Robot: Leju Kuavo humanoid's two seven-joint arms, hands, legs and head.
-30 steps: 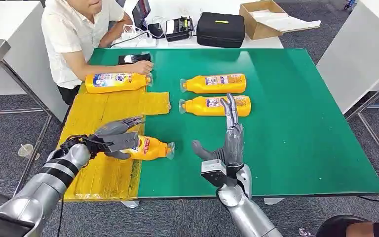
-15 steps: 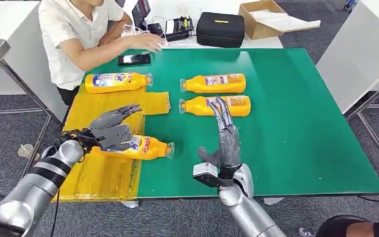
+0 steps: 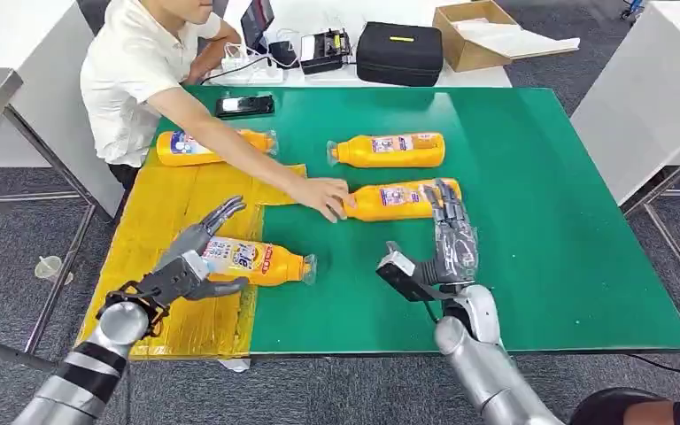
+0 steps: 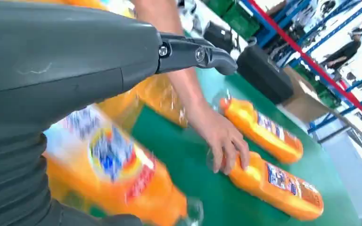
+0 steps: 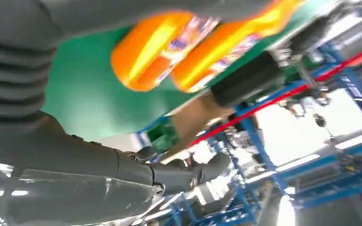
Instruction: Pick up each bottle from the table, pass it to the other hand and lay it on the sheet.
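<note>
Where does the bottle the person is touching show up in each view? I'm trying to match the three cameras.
Head view: the bottle lies mid-table, the person's hand on its cap end, the right hand just by it.
Left wrist view: the bottle under the person's hand.
Right wrist view: probably the blurred bottle nearer the camera; I cannot tell for sure.
Shared landmark: the green table.

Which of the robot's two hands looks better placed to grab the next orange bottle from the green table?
Probably the right robot hand: it hovers open by the base of the nearer orange plastic bottle, though a person's hand holds that bottle's cap end. The left robot hand is open beside the bottle lying across the yellow sheet's edge.
</note>
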